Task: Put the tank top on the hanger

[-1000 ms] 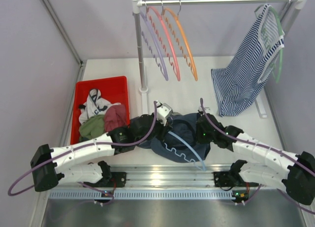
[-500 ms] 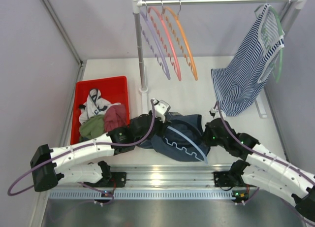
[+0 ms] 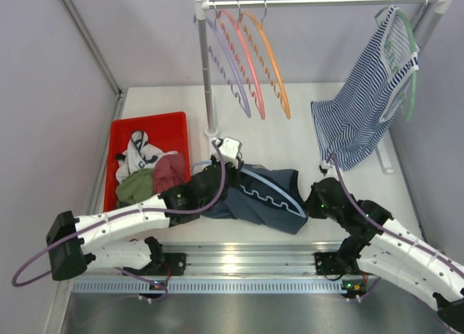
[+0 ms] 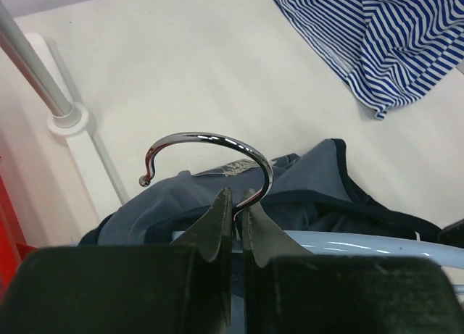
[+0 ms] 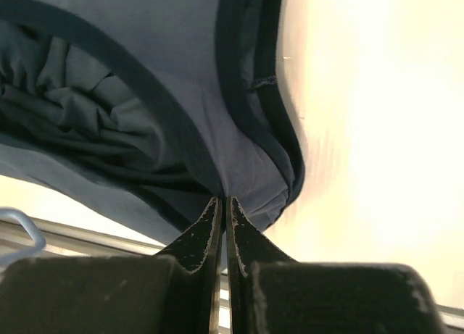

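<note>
The dark slate-blue tank top (image 3: 272, 203) lies bunched on the table in front of the arms. Across it lies the light-blue hanger (image 3: 279, 193), wavy underside facing the near edge. My left gripper (image 3: 226, 162) is shut on the shank of the hanger's metal hook (image 4: 217, 141), and the blue bar (image 4: 355, 244) runs off to the right behind the fingers. At the cloth's right end, my right gripper (image 3: 313, 202) is shut on the tank top (image 5: 145, 95), pinching the fabric just inside its navy-trimmed edge (image 5: 290, 160).
A red bin (image 3: 148, 119) of clothes sits at the left. The rack post (image 3: 206, 80) stands behind the left gripper, with purple, pink and orange hangers (image 3: 250, 59) on the rail. A blue-and-white striped top (image 3: 362, 109) hangs on a green hanger at the right.
My right gripper closed on the tank top's edge and drew up and slightly toward the right. The left gripper carried the hook farther and leftward, swinging the hanger across the cloth.
</note>
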Controlling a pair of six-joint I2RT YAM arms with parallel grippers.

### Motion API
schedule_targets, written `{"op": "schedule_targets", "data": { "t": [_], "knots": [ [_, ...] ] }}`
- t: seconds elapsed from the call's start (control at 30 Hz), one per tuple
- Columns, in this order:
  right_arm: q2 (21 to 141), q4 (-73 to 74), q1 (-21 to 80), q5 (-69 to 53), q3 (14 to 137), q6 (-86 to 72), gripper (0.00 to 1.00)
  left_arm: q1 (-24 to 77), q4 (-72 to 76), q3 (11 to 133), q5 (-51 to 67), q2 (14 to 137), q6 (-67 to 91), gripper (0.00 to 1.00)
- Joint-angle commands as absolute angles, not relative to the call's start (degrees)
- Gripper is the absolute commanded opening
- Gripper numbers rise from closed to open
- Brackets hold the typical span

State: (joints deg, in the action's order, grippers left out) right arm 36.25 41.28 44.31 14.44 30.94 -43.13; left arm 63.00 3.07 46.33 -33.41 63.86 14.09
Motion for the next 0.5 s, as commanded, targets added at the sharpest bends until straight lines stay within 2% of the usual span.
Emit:
{"op": "schedule_targets", "data": {
  "t": [0.0, 0.47],
  "knots": [
    [34.9, 43.5, 43.4, 17.1, 35.2, -44.6, 0.0, 62.8, 8.1, 49.5, -42.3, 64.3, 8.7, 0.0],
    [32.6, 46.1, 43.4, 16.9, 37.2, -45.5, 0.0, 60.5, 10.1, 49.3, -46.2, 68.0, 11.3, 0.0]
  ]
}}
